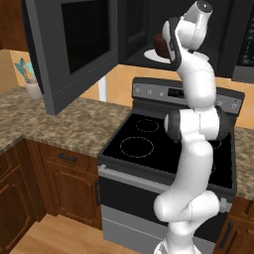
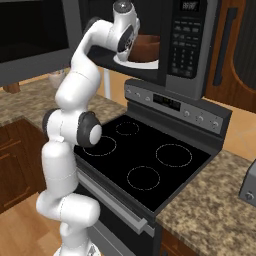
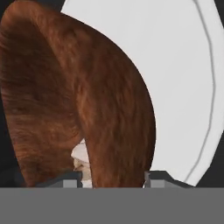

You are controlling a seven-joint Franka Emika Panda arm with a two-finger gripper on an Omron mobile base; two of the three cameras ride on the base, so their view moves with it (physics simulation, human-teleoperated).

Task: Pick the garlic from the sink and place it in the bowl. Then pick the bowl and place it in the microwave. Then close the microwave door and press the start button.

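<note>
Glossy reddish-brown wooden bowl resting on white round turntable plate, frame centre, inside black microwave; gripper fingers straddling rim wall, parted, seemingly letting go; pale garlic bulb inside; rigid, light, slick, rim the best hold

You were looking along the gripper straight onto the bowl, its glossy reddish-brown wood taking up the left and middle of the picture. The bowl sat on the white turntable plate, which spread out to the right with its raised rim curving down the side. A pale bit of garlic showed low inside the bowl. The jaws stood apart on either side of the bowl's wall.
</note>
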